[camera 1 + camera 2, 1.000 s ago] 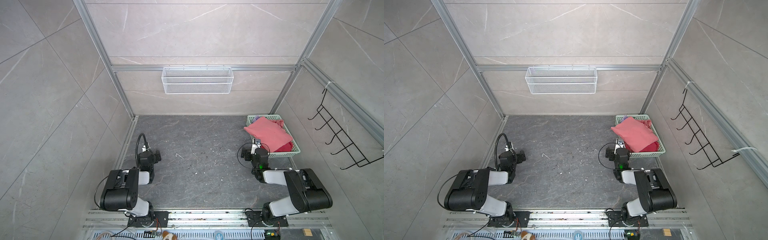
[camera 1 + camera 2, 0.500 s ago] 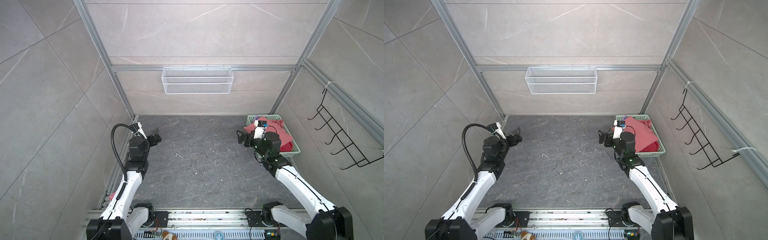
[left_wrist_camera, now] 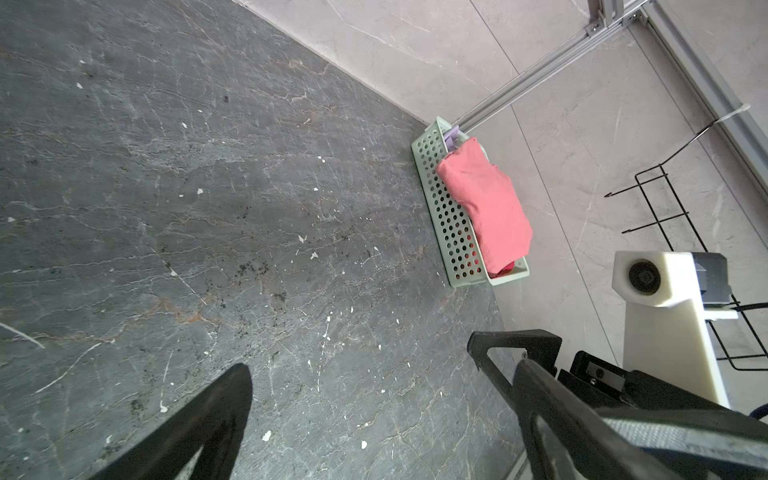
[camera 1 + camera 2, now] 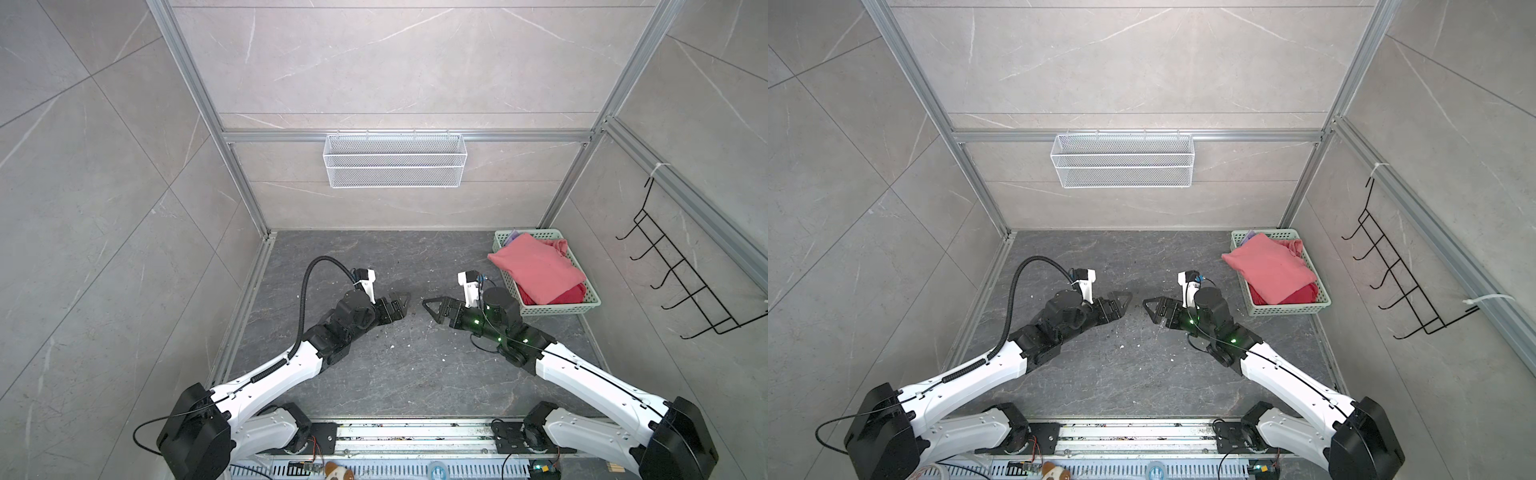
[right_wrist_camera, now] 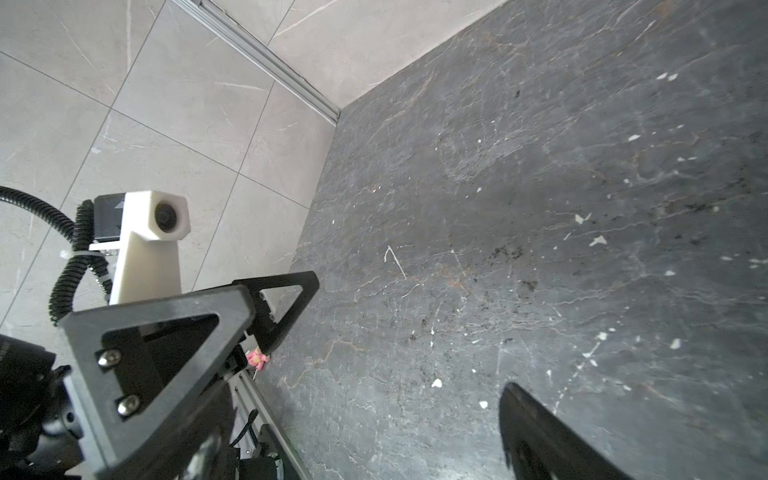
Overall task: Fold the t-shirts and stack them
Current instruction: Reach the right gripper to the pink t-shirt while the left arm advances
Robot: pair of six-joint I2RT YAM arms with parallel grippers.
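The t-shirts lie piled in a mint-green basket (image 4: 557,309) at the back right of the dark table. A salmon-pink t-shirt (image 4: 536,268) (image 4: 1271,270) (image 3: 486,203) is on top, over a deep-red one (image 4: 569,294) (image 3: 509,268). A lilac one (image 4: 513,237) (image 3: 452,134) peeks out at the basket's far corner. My left gripper (image 4: 405,301) (image 4: 1125,301) (image 3: 382,370) and right gripper (image 4: 428,307) (image 4: 1148,307) (image 5: 376,347) face each other tip to tip above the table's middle. Both are open and empty. The right gripper is nearer the basket, apart from it.
A white wire shelf (image 4: 395,160) hangs on the back wall. A black wire hook rack (image 4: 681,282) is mounted on the right wall. Aluminium frame posts stand at the back corners. The dark stone tabletop (image 4: 374,257) shows small white flecks.
Both arms have unfolded from their rest at the table's front, risen and swung inward. The grippers now meet over the middle. The t-shirts and basket have not moved.
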